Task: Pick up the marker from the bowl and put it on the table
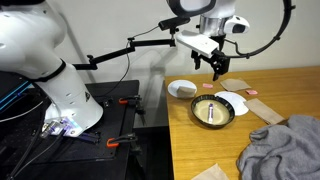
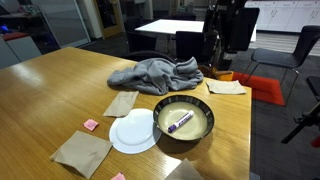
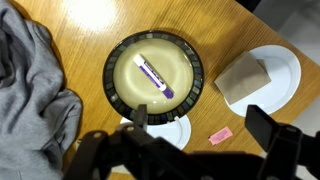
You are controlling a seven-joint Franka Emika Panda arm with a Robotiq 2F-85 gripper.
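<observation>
The bowl (image 3: pixel 120 50), dark-rimmed with a yellowish-tan inside, sits on the light-brown wooden table (image 3: pixel 90 20). The marker (image 3: pixel 155 74), with a whitish barrel and a purple end, lies inside it at a slant. Both exterior views show the bowl (image 1: pixel 213 112) (image 2: pixel 183 122) and the marker (image 1: pixel 211 109) (image 2: pixel 181 121). My gripper (image 1: pixel 215 66) hangs high above the table, a little off the bowl's far side. In the wrist view its two fingers stand wide apart around the gap (image 3: pixel 205 125). It is open and empty and touches nothing.
A grey cloth (image 3: pixel 30 90) (image 1: pixel 285 148) (image 2: pixel 155 72) lies near the bowl. A flat white plate (image 3: pixel 170 133) (image 2: pixel 133 131) and another white plate (image 3: pixel 285 55) (image 1: pixel 181 89) holding a brown piece flank it. A pink scrap (image 3: pixel 220 133) and napkins (image 2: pixel 82 152) lie on the table.
</observation>
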